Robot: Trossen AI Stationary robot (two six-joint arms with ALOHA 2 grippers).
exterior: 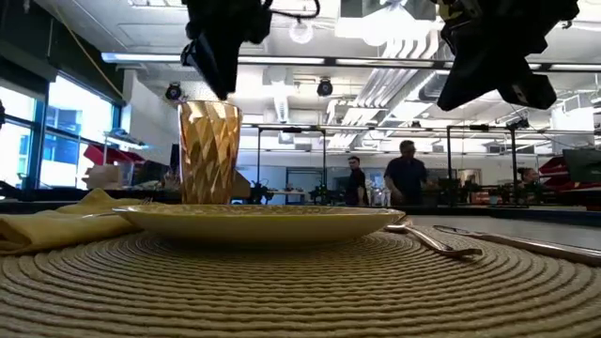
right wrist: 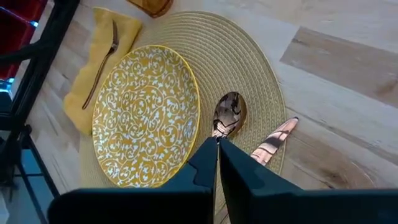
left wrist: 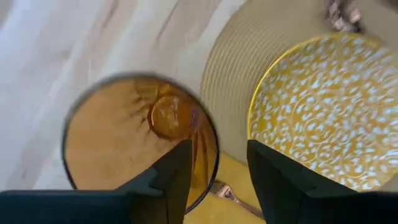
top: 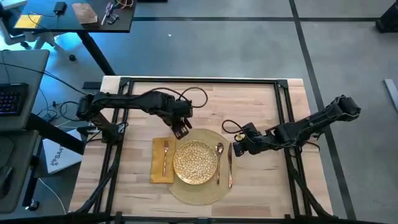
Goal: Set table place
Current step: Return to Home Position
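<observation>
Place setting, on a light wooden surface [top: 261,112].
- Placemat [top: 199,190]: round, tan, woven. It carried the plate [top: 196,162] at its middle.
- Napkin [top: 158,169]: yellow, folded, at the plate's left, with the fork [top: 165,155] lying on it.
- Spoon [top: 219,158] and knife [top: 229,165]: side by side at the plate's right, with the spoon nearer the plate.
- Cup [exterior: 208,150]: amber and upright, just beside the mat's far-left edge. The high view hid it under the left arm. The low view showed its full height behind the plate, and the left wrist view looked down into it.
- Left tool [left wrist: 219,152]: fingers spread. It hung above the cup's rim, clear of it in the low view.
- Right tool [right wrist: 217,142]: fingers pressed together, holding nothing, above the spoon bowl and the knife.
- Two persons [exterior: 407,174]: only the low view showed them, standing far back in the room.
</observation>
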